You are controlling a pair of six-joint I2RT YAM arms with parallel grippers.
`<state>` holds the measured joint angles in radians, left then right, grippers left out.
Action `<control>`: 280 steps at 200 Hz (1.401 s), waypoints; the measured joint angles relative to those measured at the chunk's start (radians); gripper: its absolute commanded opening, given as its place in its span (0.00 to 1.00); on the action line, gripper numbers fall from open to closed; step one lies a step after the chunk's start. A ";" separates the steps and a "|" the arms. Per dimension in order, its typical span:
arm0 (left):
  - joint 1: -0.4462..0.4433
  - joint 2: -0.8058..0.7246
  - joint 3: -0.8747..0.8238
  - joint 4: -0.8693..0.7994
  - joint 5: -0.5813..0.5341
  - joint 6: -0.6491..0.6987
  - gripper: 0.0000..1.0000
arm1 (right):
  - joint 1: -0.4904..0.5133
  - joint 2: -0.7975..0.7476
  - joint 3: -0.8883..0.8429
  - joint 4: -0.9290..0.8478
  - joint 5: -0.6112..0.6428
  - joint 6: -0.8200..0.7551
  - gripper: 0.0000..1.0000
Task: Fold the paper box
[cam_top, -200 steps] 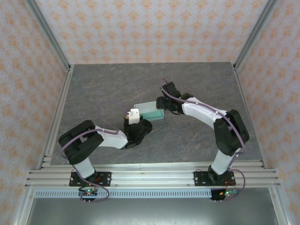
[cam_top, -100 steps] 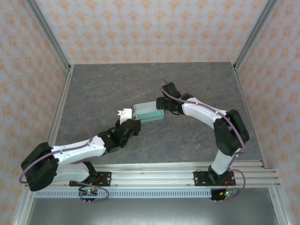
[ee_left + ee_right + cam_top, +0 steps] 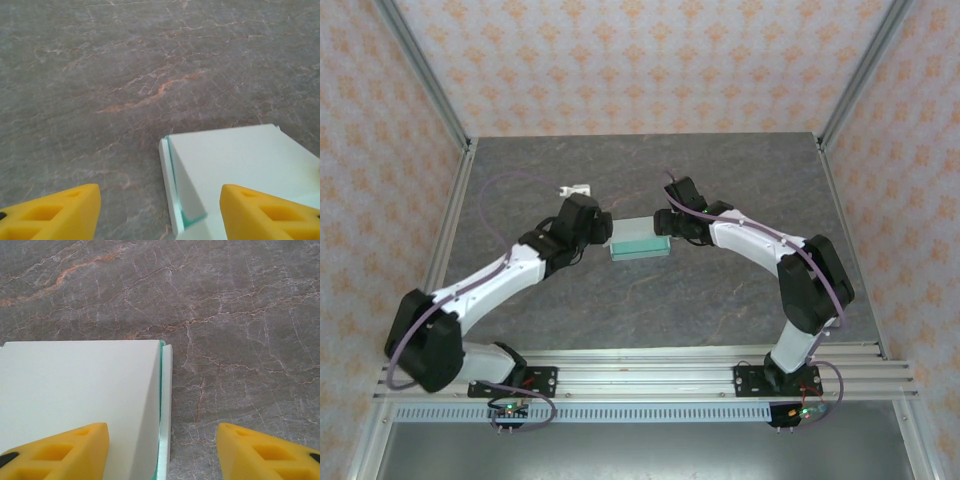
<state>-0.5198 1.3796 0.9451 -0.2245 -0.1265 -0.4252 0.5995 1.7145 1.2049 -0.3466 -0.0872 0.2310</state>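
The top camera is looking down from behind onto the grey marbled worktop (image 3: 720, 290), while both wrist cameras are closely facing the same pale mint-teal card box (image 3: 640, 240) from opposite ends.

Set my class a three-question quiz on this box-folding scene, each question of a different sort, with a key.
1. True or false: seen from above, the box lies between the left gripper and the right gripper.
2. What colour are the fingers? A yellow, B black, C red.
3. Fill in: the left gripper's fingers stand ___ (open or shut).
Key: 1 true; 2 A; 3 open.
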 measured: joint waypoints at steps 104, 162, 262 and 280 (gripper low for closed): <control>0.083 0.295 0.132 -0.037 0.121 0.069 0.66 | 0.000 0.018 -0.002 0.011 0.018 -0.028 0.59; 0.083 0.297 0.078 -0.021 0.160 0.068 0.65 | 0.000 0.067 -0.003 0.025 0.024 -0.047 0.59; 0.074 0.316 0.039 0.032 0.181 0.069 0.65 | -0.004 0.131 0.002 0.046 0.040 -0.114 0.59; 0.061 0.316 0.032 0.044 0.177 0.068 0.65 | -0.007 0.144 0.013 0.052 0.049 -0.144 0.59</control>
<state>-0.4587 1.6955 0.9771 -0.1802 0.0505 -0.3573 0.5926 1.8584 1.2182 -0.2943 -0.0383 0.0868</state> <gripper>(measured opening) 0.652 0.588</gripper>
